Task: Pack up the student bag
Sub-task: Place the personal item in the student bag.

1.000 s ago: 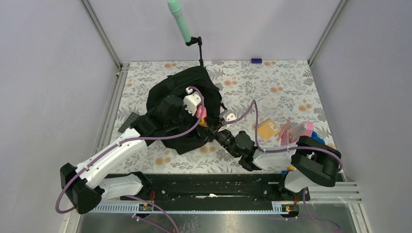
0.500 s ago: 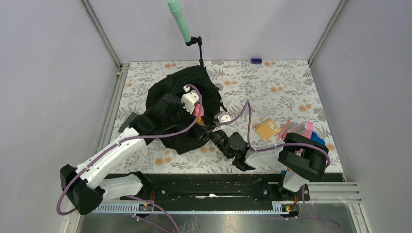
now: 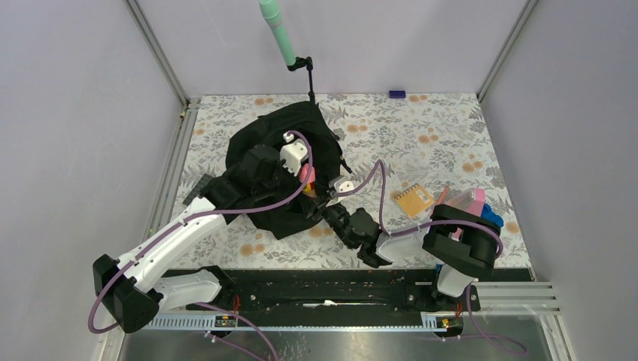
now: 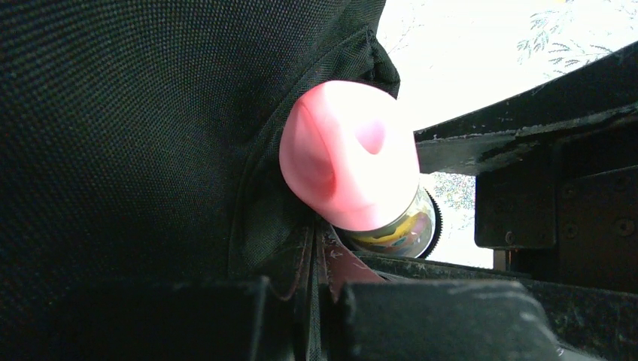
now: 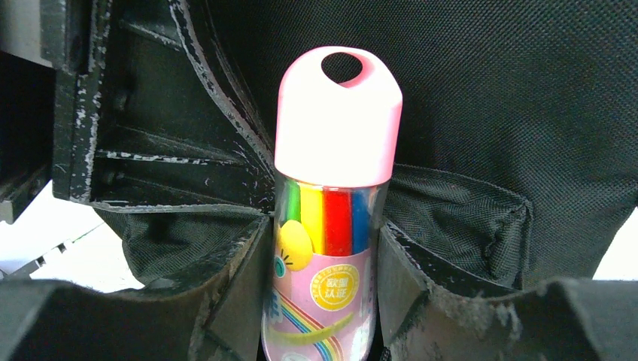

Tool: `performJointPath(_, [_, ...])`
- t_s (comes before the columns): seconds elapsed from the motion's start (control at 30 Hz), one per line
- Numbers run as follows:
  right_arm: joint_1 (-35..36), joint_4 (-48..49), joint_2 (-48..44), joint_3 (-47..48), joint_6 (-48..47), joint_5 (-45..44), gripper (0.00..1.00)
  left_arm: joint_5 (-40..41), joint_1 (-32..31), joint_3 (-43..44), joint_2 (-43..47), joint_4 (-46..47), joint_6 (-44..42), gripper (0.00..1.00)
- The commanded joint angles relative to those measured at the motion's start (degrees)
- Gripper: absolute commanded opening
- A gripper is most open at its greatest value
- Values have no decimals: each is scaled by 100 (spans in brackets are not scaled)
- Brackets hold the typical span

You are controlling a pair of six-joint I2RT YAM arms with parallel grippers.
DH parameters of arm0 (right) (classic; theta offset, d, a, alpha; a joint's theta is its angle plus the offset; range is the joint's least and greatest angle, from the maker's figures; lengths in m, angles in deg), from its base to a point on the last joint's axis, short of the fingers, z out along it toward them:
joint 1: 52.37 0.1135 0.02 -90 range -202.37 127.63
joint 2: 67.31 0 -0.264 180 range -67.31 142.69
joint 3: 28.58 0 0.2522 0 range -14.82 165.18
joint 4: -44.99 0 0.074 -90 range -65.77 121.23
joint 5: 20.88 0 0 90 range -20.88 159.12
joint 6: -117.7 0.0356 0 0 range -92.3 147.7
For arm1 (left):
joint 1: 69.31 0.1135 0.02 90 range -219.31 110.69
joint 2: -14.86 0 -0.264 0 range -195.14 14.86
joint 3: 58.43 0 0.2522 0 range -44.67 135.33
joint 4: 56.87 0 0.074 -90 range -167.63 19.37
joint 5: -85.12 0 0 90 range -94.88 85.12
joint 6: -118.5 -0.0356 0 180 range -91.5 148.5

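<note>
The black student bag (image 3: 282,150) lies crumpled at the table's middle left. My right gripper (image 5: 323,301) holds a clear marker tube with a pink cap (image 5: 331,195), coloured markers showing inside; the cap end points at the bag's fabric (image 5: 511,98). In the top view the tube's pink cap (image 3: 308,175) sits at the bag's edge, the right gripper (image 3: 325,204) just in front of it. My left gripper (image 4: 323,301) is shut on a fold of the bag's edge (image 4: 150,135), right beside the pink cap (image 4: 350,154).
At the table's right lie an orange notebook (image 3: 415,200) and a pile of pink and blue items (image 3: 474,203). A green microphone on a black stand (image 3: 282,37) rises behind the bag. A small purple block (image 3: 396,94) sits at the back edge.
My right arm has pushed left, carrying the marker tube closer to the bag's edge. The left gripper has stayed put, holding the bag's fabric.
</note>
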Motion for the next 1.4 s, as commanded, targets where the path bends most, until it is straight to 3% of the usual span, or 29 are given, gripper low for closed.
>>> performJointPath(0.0, [51,385,-7,86,-101,-244,58,-180,22,323,209,167,101,0])
performJointPath(0.17, [78,381,-69,48,-134,-307,74,-178,30,314,218,167,101,0])
performJointPath(0.33, [86,392,-214,-65,-132,-348,77,-174,34,312,213,167,96,0])
performJointPath(0.6, [89,365,-516,-333,-31,-705,68,-172,42,316,218,167,101,0])
performJointPath(0.77, [88,35,-757,-469,17,-837,53,-176,48,314,208,166,100,0])
performJointPath(1.03, [86,-682,-756,-236,337,-453,57,-158,55,316,218,167,106,0])
performJointPath(1.17, [87,-1136,-761,-83,417,-491,43,-154,49,299,235,167,102,0])
performJointPath(1.33, [88,-1345,-837,7,773,-653,2,-147,48,305,265,173,110,0])
performJointPath(1.37, [87,-1357,-860,22,1003,-743,0,-147,48,303,270,175,110,0])
